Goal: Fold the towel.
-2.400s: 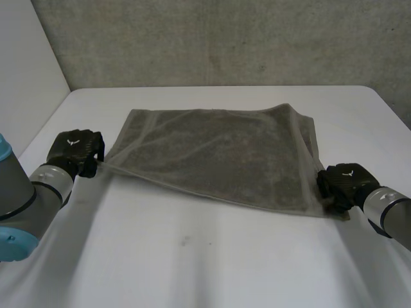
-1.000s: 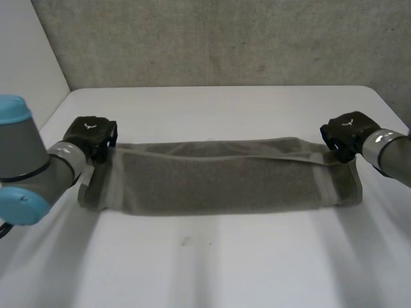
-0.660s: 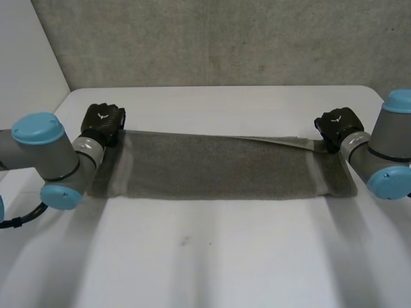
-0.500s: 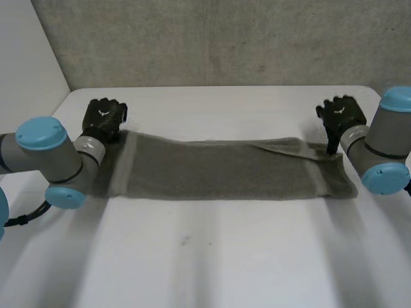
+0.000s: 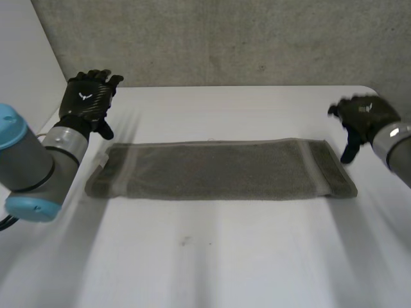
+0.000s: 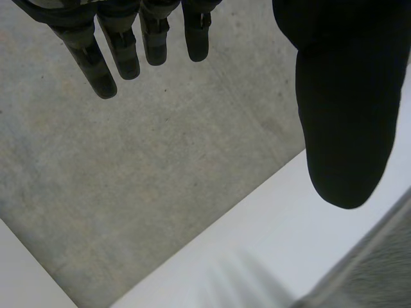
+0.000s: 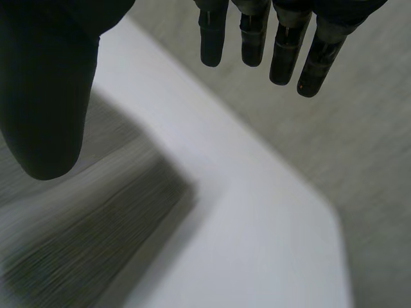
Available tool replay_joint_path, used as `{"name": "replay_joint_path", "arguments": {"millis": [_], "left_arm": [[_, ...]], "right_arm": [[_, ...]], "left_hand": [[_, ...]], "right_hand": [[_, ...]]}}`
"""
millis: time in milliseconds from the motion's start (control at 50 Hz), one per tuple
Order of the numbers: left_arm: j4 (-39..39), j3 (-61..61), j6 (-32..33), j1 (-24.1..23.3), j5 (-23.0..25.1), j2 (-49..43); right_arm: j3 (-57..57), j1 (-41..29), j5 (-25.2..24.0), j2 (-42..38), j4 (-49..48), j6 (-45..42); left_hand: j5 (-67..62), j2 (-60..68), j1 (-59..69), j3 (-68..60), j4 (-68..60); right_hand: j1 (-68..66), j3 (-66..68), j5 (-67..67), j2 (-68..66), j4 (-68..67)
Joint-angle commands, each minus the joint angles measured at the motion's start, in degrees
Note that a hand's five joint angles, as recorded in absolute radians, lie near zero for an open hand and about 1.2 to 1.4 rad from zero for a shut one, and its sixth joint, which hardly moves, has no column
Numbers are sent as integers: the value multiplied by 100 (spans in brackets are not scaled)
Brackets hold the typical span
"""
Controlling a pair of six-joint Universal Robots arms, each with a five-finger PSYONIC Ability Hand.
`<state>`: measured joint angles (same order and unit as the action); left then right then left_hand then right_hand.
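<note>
The grey terry towel lies on the white counter as a long narrow strip; it seems folded once lengthwise. My black left hand and black right hand hang near its short ends, apart from it, fingers spread and holding nothing. Next I would pinch both corners of one short end and lay it squarely on the other.

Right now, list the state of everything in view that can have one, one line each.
towel: folded into a long narrow strip, lying flat on the table, touched by neither hand.
left robot hand: open, fingers straight, holding nothing, apart from the towel's left end.
right robot hand: open, fingers straight, holding nothing, apart from the towel's right end.
</note>
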<state>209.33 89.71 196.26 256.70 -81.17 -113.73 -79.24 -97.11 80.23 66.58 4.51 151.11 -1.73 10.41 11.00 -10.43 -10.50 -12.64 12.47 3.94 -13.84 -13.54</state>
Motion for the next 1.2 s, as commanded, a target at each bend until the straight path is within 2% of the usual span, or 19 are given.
{"name": "replay_joint_path", "arguments": {"millis": [20, 60, 180, 260, 460, 560, 600, 620, 640, 660, 780, 900, 1060, 1200], "left_arm": [[-637, 653, -1079, 12, -91, 763], [-909, 671, -1316, 12, -152, 834], [-1754, 653, -1775, 65, -250, 879], [-1826, 689, -1776, 74, -232, 861], [-1721, 723, -1784, 91, -267, 808], [-1615, 803, -1767, 91, -285, 800], [-1598, 812, -1758, 91, -285, 808], [-1597, 812, -1758, 91, -285, 800], [-1597, 812, -1758, 91, -285, 800], [-1597, 820, -1758, 91, -285, 808], [-1589, 864, -1758, 91, -285, 817], [-1589, 917, -1758, 82, -285, 852], [-1580, 926, -1758, 82, -285, 870], [-1580, 926, -1758, 100, -294, 870]], "right_arm": [[-786, 333, -473, -22, 182, -3], [-1066, 543, -666, -40, -133, -3], [-1234, 667, -755, -286, -697, -3], [-1226, 746, -772, -566, -1057, -29], [-1050, 843, -772, -971, -1110, -65], [-979, 869, -781, -1033, -1119, -73], [-927, 896, -825, -1120, -1119, -73], [-927, 896, -825, -1121, -1119, -73], [-892, 896, -842, -1147, -1119, -82], [-857, 896, -843, -1182, -1119, -91], [-751, 992, -728, -1174, -1119, -109], [-716, 1432, -535, -936, -1066, -284], [-453, 2415, -351, -875, -812, -1223], [-83, 2460, -210, -594, -732, -1110]], "left_hand": [[68, 64, 6, -63, -55], [85, 47, -11, -46, -39], [118, 14, -44, -12, -5], [118, 14, -44, -12, -5], [118, 14, -44, -12, -5], [118, 14, -44, -12, -5], [118, 14, -44, -12, -5], [118, 14, -44, -12, -5], [118, 14, -44, -12, -5], [118, 14, -44, -12, -5], [118, 14, -44, -12, -5], [118, 14, -44, -12, -5], [118, 14, -44, -12, -5], [118, 14, -44, -12, -5]], "right_hand": [[121, -104, -251, 241, 211], [-564, 581, 435, -444, -475], [-1561, 1578, 1431, -1441, -1471], [-1761, 1779, 1632, -1641, -1672], [-2217, 2234, 2087, -2097, -2127], [-3058, 3075, 2928, -2938, -2968], [-4228, 4246, 4099, -4108, -4139], [-4235, 4253, 4106, -4115, -4146], [-5035, 5052, 4905, -4915, -4945], [-6625, 6642, 6495, -6505, -6535], [-6736, 6753, 6606, -6616, -6646], [-6736, 6753, 6606, -6616, -6646], [-6736, 6753, 6606, -6616, -6646], [-6736, 6753, 6606, -6616, -6646]]}}
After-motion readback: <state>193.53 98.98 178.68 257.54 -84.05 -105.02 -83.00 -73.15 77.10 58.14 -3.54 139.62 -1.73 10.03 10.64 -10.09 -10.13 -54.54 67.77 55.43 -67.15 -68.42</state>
